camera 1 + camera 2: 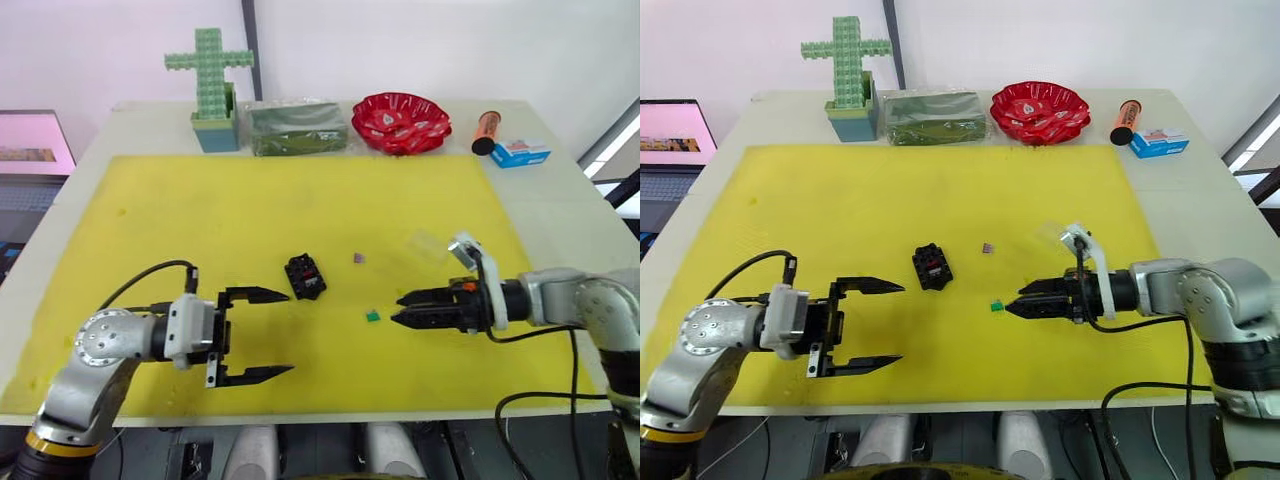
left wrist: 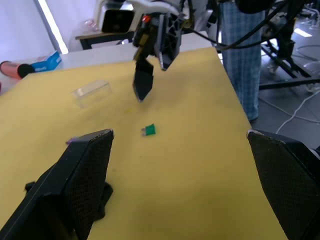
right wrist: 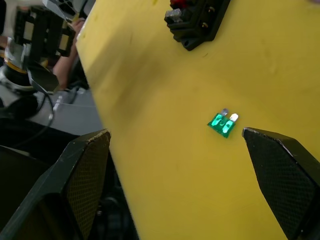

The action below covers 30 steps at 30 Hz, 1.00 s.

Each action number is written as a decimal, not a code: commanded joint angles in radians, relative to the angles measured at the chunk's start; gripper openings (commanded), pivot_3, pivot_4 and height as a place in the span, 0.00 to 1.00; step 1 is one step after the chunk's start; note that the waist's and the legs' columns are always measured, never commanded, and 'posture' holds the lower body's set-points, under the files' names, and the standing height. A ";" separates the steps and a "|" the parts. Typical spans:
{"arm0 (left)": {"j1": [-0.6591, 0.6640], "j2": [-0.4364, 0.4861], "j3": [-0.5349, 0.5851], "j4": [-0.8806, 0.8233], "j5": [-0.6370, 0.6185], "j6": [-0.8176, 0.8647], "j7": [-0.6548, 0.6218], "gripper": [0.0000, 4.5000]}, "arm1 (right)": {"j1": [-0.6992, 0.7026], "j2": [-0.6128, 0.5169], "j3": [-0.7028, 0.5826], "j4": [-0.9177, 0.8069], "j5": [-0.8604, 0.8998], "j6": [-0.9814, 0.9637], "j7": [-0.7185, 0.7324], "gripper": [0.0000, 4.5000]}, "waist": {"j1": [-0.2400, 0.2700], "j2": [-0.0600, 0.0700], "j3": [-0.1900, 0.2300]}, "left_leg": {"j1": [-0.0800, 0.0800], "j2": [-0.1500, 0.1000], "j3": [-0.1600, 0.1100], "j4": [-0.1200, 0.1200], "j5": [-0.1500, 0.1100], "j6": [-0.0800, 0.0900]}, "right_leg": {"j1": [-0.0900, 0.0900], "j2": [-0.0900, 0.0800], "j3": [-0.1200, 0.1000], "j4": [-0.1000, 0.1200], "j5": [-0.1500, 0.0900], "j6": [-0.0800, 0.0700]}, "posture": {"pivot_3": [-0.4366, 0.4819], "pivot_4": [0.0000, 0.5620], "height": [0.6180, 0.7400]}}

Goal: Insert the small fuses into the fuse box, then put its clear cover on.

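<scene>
A: Fuse box (image 1: 305, 276) sits near the middle of the yellow mat (image 1: 200, 220), black, with red and grey pieces showing on its top in the right wrist view. Cannot tell how fully they are seated.

B: Loose fuses?

A: Green fuse (image 1: 373, 316) lies flat on the mat, between the box and the right gripper (image 1: 399, 308), just off its fingertips and not touching them. Its two metal prongs are visible in the right wrist view. Purplish-brown fuse (image 1: 359, 258) lies on the mat to the right of the box, apart from it.

B: Right gripper state?

A: Fingers spread wide, nothing between them. It hangs low over the mat, pointing toward the green fuse.

B: Left gripper?

A: Left gripper (image 1: 255, 335) spread wide, empty, near the mat's front edge, to the left of the box and nearer than it.

B: Clear cover?

A: Clear cover (image 1: 427, 244) rests on the mat, right of the purplish-brown fuse and beyond the right gripper. Faint outline, but plain in the left wrist view.

B: Back of the table?

A: Green brick cross (image 1: 209, 75), a green package (image 1: 298, 128), a red bowl (image 1: 401, 122), an orange tube (image 1: 486, 131), a small blue box (image 1: 520, 153).
</scene>
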 commanded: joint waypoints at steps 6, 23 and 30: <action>-0.012 -0.011 -0.026 0.001 0.016 -0.042 0.003 1.00 | -0.068 0.049 0.035 0.150 0.001 0.105 0.006 0.99 | 0.003 0.000 0.000 | 0.000 0.000 0.001 0.001 0.000 0.000 | 0.000 0.002 -0.001 0.002 0.000 0.000 | 0.48 0.27 1.00; 0.003 -0.016 -0.047 0.006 0.029 -0.055 -0.002 1.00 | -0.115 0.169 0.011 0.277 -0.023 0.215 -0.084 0.87 | -0.001 0.000 0.000 | 0.000 0.002 0.000 0.004 0.000 0.000 | 0.001 0.005 -0.001 0.004 0.000 0.001 | 0.48 0.27 1.00; -0.004 -0.015 -0.051 0.016 0.030 -0.062 -0.005 1.00 | -0.118 0.194 0.017 0.260 0.008 0.253 -0.077 0.87 | -0.001 0.000 0.000 | 0.000 0.005 0.000 0.005 0.000 0.001 | 0.001 0.008 -0.001 0.005 0.000 0.001 | 0.48 0.27 1.00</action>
